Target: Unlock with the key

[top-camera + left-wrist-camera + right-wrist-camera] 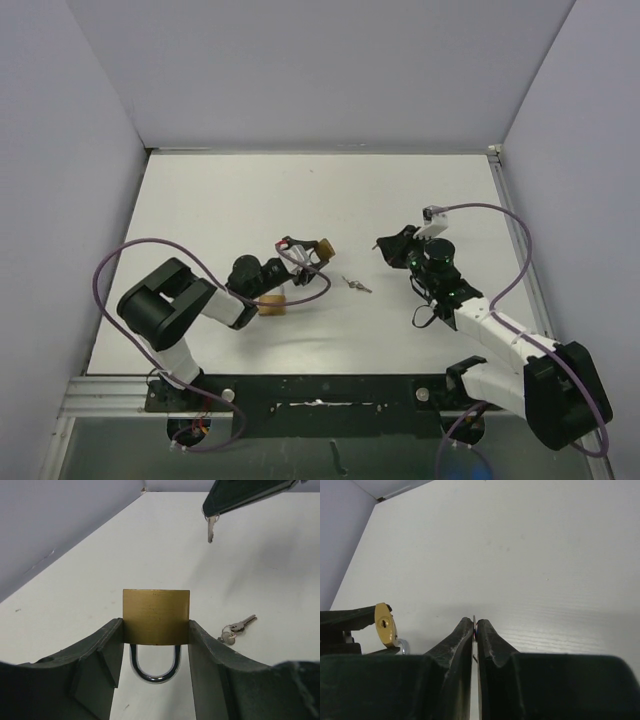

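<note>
Left gripper (156,632) clamps the brass padlock (156,615); right gripper (475,625) pinches the key (211,529), fingers nearly closed — apart from the keyhole (382,623). Insertion and turning are not yet done.

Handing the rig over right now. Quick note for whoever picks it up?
Left end effector: closed on the brass padlock, shackle seated in the body.
Right end effector: shut on the key, apart from the padlock.
Spare keys lie on the table between the arms.
Done: lock and key both grasped.
Left: line the key up with the keyhole, insert, turn.
</note>
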Robot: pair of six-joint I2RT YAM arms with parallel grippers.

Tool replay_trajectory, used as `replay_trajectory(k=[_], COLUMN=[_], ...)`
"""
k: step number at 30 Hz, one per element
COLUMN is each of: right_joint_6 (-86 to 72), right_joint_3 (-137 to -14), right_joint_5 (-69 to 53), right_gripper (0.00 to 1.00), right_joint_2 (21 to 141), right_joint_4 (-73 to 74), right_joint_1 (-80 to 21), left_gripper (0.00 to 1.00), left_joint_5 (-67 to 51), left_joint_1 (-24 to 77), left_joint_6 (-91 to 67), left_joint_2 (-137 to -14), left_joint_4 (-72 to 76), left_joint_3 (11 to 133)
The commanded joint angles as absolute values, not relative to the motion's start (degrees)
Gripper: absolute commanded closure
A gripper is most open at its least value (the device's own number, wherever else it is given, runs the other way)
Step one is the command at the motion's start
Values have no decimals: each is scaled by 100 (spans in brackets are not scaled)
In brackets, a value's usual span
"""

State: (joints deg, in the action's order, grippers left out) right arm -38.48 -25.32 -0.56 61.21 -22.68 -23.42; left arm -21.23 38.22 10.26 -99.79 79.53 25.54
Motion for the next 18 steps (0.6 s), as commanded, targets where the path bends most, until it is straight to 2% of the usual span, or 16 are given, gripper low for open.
replay_trajectory(k=[1,13,18], right_joint_6=[-3541,-3476,-3448], right_joint_3=[-2744,-2977,-2972], right_joint_5=[-524,-772,-822], right_gripper=[100,100,100], right_joint_2=[6422,6881,6839], right_joint_4=[-2723,-2776,-2732], right_joint_1=[-2318,-2331,-2321], left_gripper=[100,100,100], left_joint_5=[-2245,-3030,-2887], left_joint_1=[3576,3067,3014], left_joint_6=[332,-377,-465], left_joint_2=[-9310,-8828,-8979], left_joint_4=[8199,6044,4566], left_joint_3=[2503,3134,3750])
